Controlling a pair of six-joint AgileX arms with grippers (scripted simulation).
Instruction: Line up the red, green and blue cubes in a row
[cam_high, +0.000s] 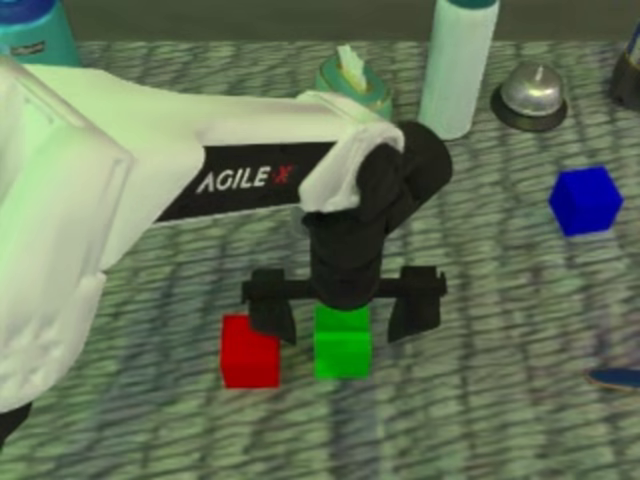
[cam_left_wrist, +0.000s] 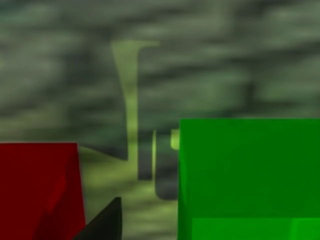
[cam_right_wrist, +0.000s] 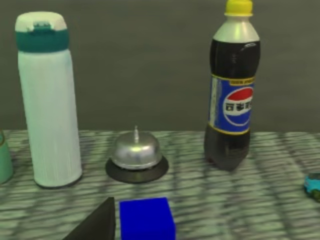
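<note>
Glossy green cube (cam_high: 342, 343) is sitting just right of the glossy red cube (cam_high: 249, 352), near the table's front-centre. I'm hovering my left gripper (cam_high: 343, 305) over it, fingers spread wide, gripping nothing. Deep blue cube (cam_high: 585, 200) is lying well apart, far right.

The red cube (cam_high: 249, 351) crowds the green cube (cam_high: 342, 343), leaving seemingly a finger-wide gap; its right side lies clear.

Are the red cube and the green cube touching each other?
Apart. In the left wrist view, a strip of bare table shows between the red cube and the green cube. The top view shows the same gap.
</note>
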